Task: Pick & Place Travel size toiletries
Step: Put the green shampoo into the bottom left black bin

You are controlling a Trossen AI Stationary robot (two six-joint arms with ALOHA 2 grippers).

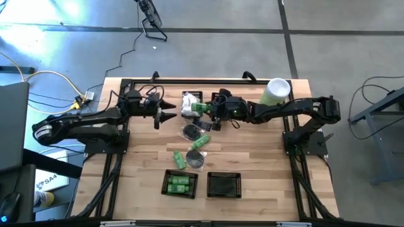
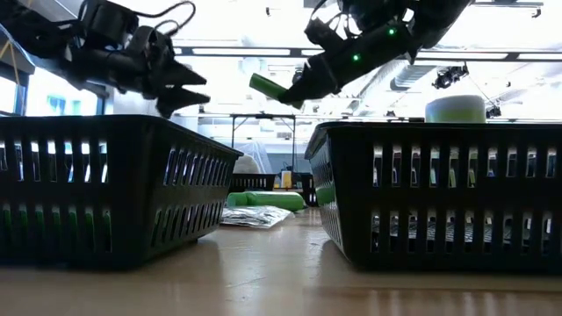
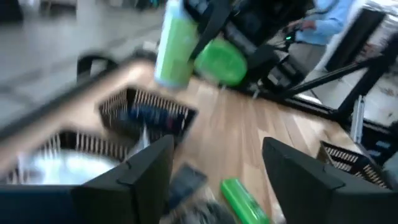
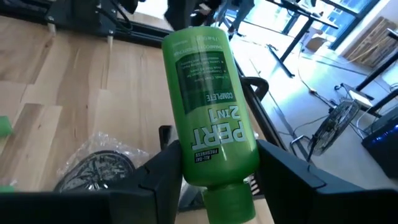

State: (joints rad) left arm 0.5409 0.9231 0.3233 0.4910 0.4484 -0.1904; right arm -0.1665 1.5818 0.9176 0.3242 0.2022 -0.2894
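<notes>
One green bottle [image 4: 210, 106] clamped in right tool [image 4: 214, 165], midair

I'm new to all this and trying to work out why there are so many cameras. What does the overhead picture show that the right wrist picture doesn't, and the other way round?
Only the overhead view shows the whole table, both arms, the left pincer standing open and empty, the four black baskets and the tall pale-green cylinder.

Only the right wrist view shows the green bottle close enough to read its label, PERT 2in1.

Both show the right pincer clamping that bottle above the wooden tabletop, with a dark clear-wrapped item lying below.
</notes>
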